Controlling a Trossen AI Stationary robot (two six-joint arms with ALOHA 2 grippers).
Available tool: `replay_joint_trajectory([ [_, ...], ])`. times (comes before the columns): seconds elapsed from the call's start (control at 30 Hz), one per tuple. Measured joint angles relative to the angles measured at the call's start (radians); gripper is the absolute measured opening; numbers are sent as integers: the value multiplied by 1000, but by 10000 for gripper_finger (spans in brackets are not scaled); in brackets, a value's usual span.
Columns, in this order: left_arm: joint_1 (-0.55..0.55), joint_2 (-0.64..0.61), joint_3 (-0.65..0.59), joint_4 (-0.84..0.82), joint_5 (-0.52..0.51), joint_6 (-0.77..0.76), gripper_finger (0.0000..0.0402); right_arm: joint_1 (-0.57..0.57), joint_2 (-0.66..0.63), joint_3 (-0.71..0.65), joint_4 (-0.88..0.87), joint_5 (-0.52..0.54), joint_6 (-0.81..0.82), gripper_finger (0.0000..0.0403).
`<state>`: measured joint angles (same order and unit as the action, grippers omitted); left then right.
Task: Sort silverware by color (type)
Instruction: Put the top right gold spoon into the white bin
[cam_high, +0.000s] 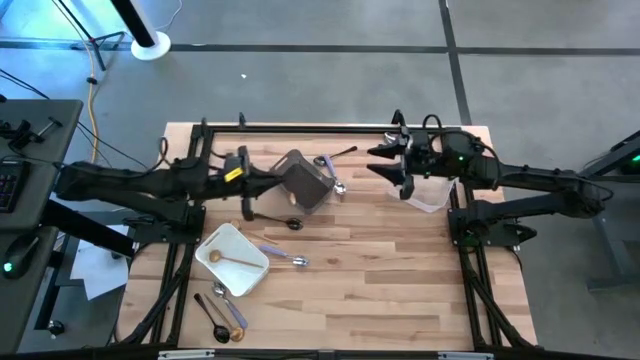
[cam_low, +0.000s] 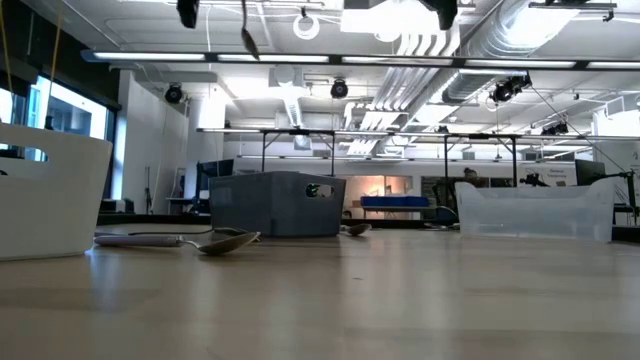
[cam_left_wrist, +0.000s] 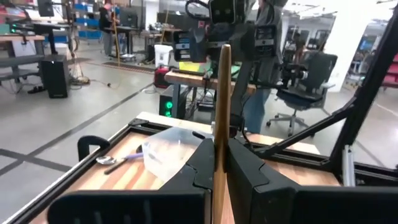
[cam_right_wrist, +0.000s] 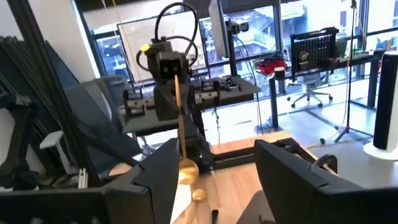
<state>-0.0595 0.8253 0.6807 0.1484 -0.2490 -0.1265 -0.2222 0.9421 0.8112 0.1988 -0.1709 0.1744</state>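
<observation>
Above the middle of the wooden table (cam_high: 400, 290), the left gripper (cam_high: 246, 190) has its fingers clamped on a gold utensil (cam_left_wrist: 219, 124), whose slim handle stands straight up between the two dark fingers in the left wrist view; seen from the right wrist, the same piece hangs with its rounded gold end lowest. Across from it, the right gripper (cam_high: 385, 165) hovers over the far right part of the table beside the clear tub (cam_high: 430, 192), its fingers (cam_right_wrist: 155, 180) standing apart with nothing between them. A grey bin (cam_high: 305, 180) sits near the far edge between the two grippers, and a silver spoon (cam_high: 338, 187) lies just beside it, with a black utensil (cam_high: 342, 153) a little farther back. A dark spoon (cam_high: 283, 222) rests on the wood just in front of the bin. Nearer the front left, a white tray (cam_high: 215, 243) holds one gold spoon (cam_high: 232, 260), and one lilac-handled piece lies just to its right (its head shiny silver, as far as can be told). More silverware lies at the front left corner: a black spoon (cam_high: 212, 318), a silver one (cam_high: 225, 297) and a gold-tipped piece (cam_high: 236, 331), close together. From table height, one lilac-handled spoon (cam_low: 190, 240) lies flat beside the tray's white wall.
</observation>
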Motion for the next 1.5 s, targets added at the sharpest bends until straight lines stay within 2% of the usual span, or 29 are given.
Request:
replay_joint_trajectory([
  [0.13, 0, -44, -7, -16, -1, 9, 7, 0, 13, 0, -20, 0, 6, 193],
  [0.33, 0, -48, -7, -24, -5, 24, 7, 17, 47, -1, -27, -51, 1, 181],
  [0.47, 0, -46, -8, -27, -5, 23, 7, 29, 61, -1, -29, -64, -8, 134],
  [0.73, 0, -46, -8, -26, -5, 16, 8, 20, 61, -1, -73, -104, -18, 9],
  [1.37, 0, -46, -6, -44, -5, 16, 8, 19, 61, -1, -110, -120, -18, 0],
  [1.5, -1, -45, 76, -193, 41, -2, 8, 19, 61, -1, -113, -120, -18, 0],
])
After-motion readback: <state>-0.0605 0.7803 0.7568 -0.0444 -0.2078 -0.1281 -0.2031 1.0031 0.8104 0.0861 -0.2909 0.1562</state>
